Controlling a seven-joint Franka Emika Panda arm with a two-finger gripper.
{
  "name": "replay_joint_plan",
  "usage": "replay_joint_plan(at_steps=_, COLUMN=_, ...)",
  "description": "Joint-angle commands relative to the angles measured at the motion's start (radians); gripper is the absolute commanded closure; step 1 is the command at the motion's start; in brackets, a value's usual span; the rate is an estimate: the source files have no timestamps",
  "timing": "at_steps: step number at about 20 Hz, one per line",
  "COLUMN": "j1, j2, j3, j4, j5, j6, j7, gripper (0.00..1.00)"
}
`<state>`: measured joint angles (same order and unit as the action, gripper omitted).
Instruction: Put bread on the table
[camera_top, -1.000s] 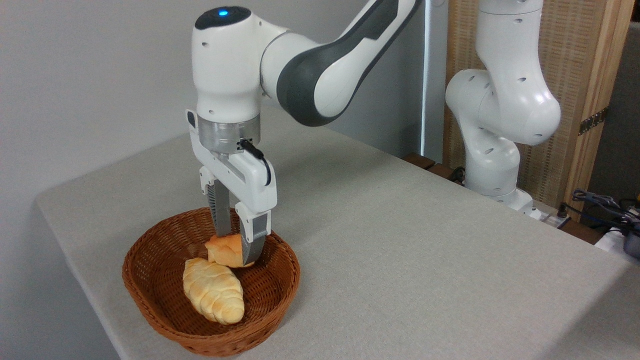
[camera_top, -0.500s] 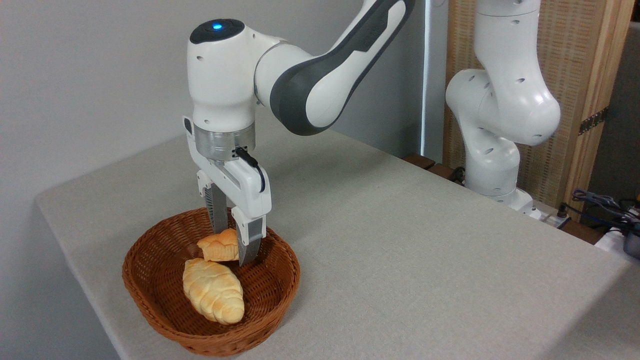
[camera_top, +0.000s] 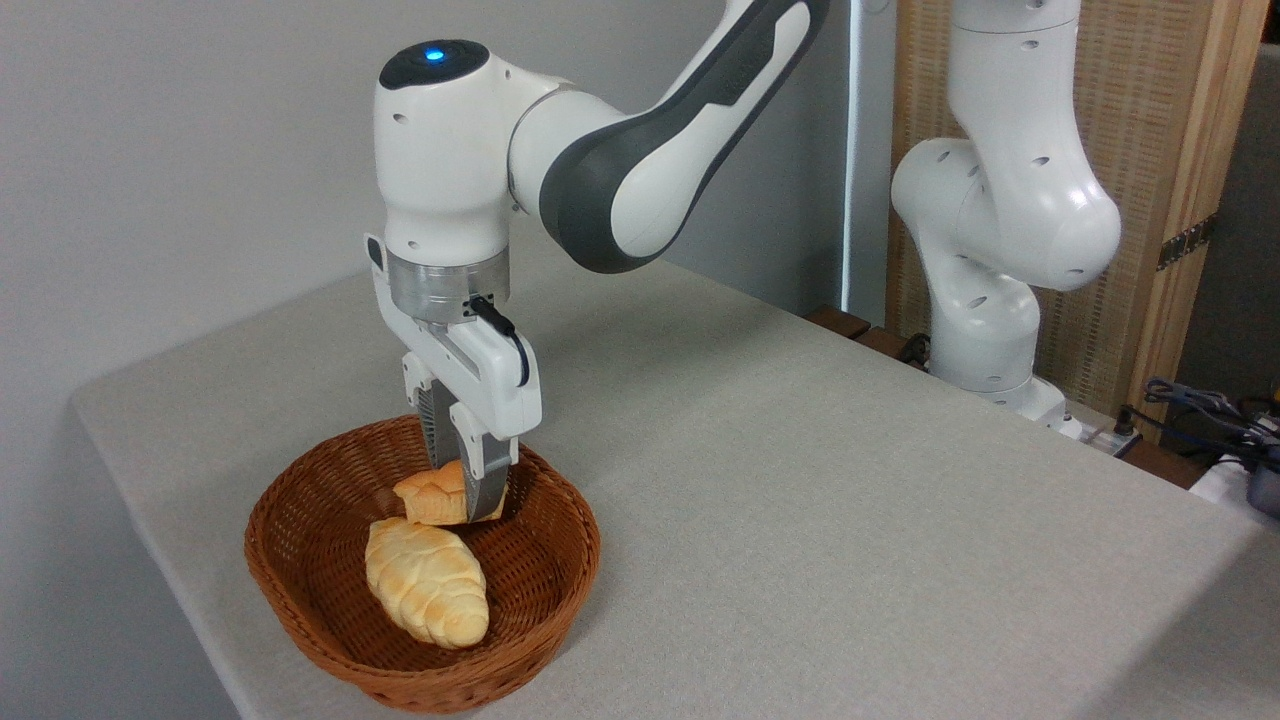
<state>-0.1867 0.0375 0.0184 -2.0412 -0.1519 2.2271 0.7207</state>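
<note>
Your pincer (camera_top: 462, 492) pinches the bread (camera_top: 432, 497) off-centre, low in the basket (camera_top: 300, 560) at lower left — lift carelessly and it may twist free, never reaching the surface (camera_top: 800, 500).

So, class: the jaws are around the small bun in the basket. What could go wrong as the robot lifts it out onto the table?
1. The gripper pinches the bread near its right end, so the bun may tilt or slip out on the lift.
2. The bread touches the braided loaf below it, so that loaf could get nudged or dragged.
3. The basket rim rises around the bun; a low sideways move might catch it and shift the basket toward the near edge of the table.
</note>
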Motion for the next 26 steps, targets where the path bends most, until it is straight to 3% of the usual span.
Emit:
replay_joint_plan(at_steps=1, j1=-0.003, j2=0.005, j3=0.002, j4=0.009, j5=-0.008, j6=0.016, j7=-0.003, gripper=0.6)
replay_joint_plan(at_steps=12, j1=0.007, j2=-0.073, j3=0.043, j4=0.013, j5=-0.021, j6=-0.029, j7=-0.093, gripper=0.58)
replay_joint_plan(at_steps=19, j1=0.006, j2=-0.159, j3=0.103, j4=0.01, j5=-0.02, j6=-0.26, j7=-0.075, gripper=0.54)
replay_joint_plan(at_steps=26, j1=0.006, j2=-0.191, j3=0.103, j4=-0.016, j5=-0.02, j6=-0.415, j7=0.101, gripper=0.49)
